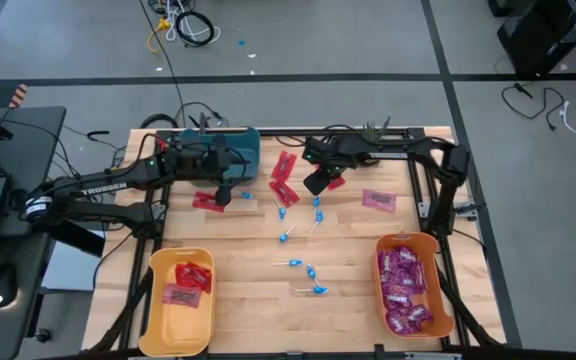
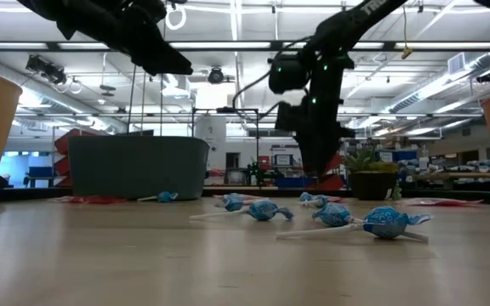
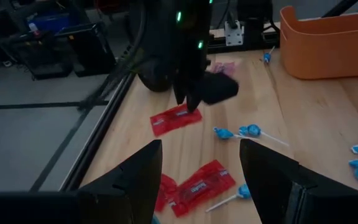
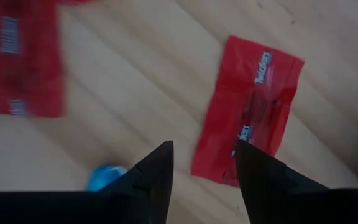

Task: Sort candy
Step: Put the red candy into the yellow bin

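Candy lies scattered on the wooden table: flat red packets (image 1: 284,178), blue lollipops (image 1: 311,272) on white sticks, and one purple packet (image 1: 379,200). My right gripper (image 1: 317,185) points steeply down, open, just above one red packet (image 4: 250,109); one fingertip (image 4: 253,155) stands over that packet's near corner. In the left wrist view this packet (image 3: 176,118) lies flat under the right gripper's fingers. My left gripper (image 3: 201,146) hangs open and empty near the teal bin (image 1: 218,150), above two red packets (image 3: 197,186).
A yellow bin (image 1: 158,310) at the front left holds red packets. An orange bin (image 1: 438,290) at the front right holds purple packets. A small potted plant (image 2: 368,174) stands at the back. Several lollipops (image 2: 356,219) lie mid-table.
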